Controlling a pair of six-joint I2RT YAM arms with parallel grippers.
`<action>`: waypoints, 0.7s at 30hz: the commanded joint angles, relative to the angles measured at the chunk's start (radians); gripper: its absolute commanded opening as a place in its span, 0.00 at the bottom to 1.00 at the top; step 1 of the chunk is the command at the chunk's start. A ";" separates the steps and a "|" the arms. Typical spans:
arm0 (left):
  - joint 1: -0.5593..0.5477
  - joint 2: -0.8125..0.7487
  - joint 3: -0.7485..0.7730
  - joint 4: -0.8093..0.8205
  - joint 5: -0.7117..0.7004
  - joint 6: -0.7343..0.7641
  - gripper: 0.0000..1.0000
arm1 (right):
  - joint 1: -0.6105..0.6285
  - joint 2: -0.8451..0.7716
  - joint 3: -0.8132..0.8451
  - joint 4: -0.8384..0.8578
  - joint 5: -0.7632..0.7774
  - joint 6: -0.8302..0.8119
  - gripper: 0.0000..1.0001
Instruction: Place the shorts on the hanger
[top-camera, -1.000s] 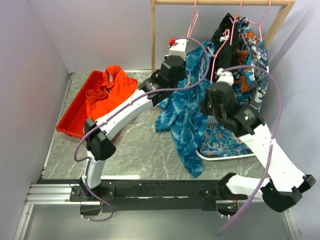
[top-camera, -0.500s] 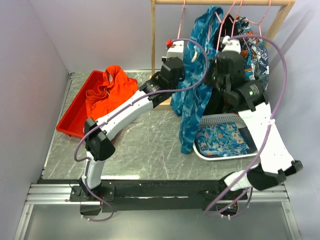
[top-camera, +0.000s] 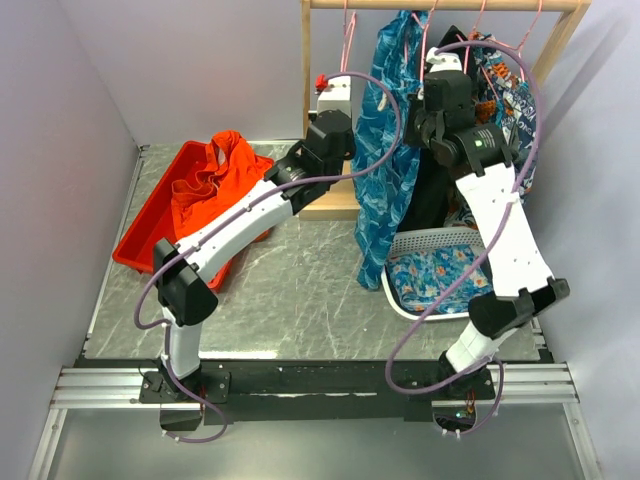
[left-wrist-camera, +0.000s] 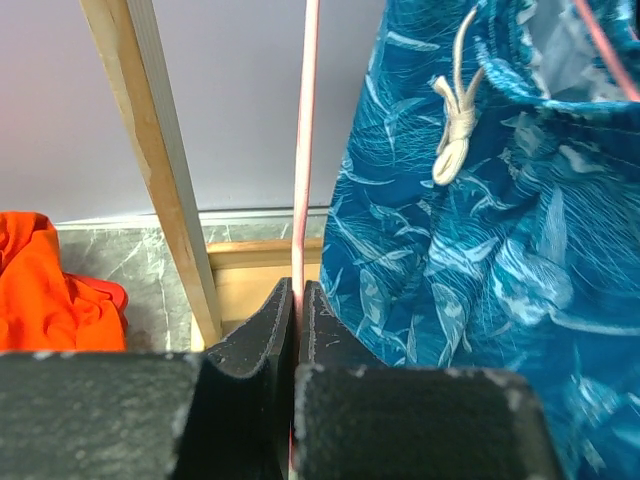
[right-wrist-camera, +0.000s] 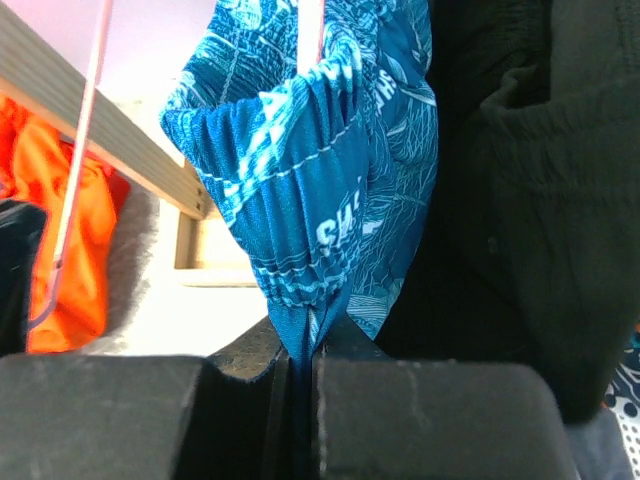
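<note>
Teal-blue leaf-print fabric shorts (top-camera: 388, 150) with a white drawstring hang at the light wooden clothes rack (top-camera: 440, 5). Their top edge is up by the rail and the legs drape down beside the white perforated basket (top-camera: 432, 238).

Left gripper (left-wrist-camera: 297, 300): jaws clamped on the thin pink wire hanger (left-wrist-camera: 308, 120).

Right gripper (right-wrist-camera: 303, 345): jaws pinched on a fold of the shorts, black garment (right-wrist-camera: 520, 200) just beside.

Orange garment (top-camera: 215, 180) lies in the red plastic bin (top-camera: 140, 235), well apart.

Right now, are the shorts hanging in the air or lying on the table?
Hanging. The shorts droop lengthwise from up beside the wooden rail; the right gripper pinches their fabric in shut jaws.
</note>
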 joint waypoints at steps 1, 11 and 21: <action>0.009 -0.064 -0.011 0.027 0.012 -0.020 0.01 | -0.031 0.018 0.076 0.082 -0.035 -0.055 0.00; 0.012 -0.079 -0.025 0.028 0.051 -0.026 0.05 | -0.075 0.099 0.147 0.025 -0.100 -0.024 0.00; 0.013 -0.087 -0.029 0.024 0.072 -0.042 0.15 | -0.075 0.027 -0.007 0.066 -0.121 0.020 0.00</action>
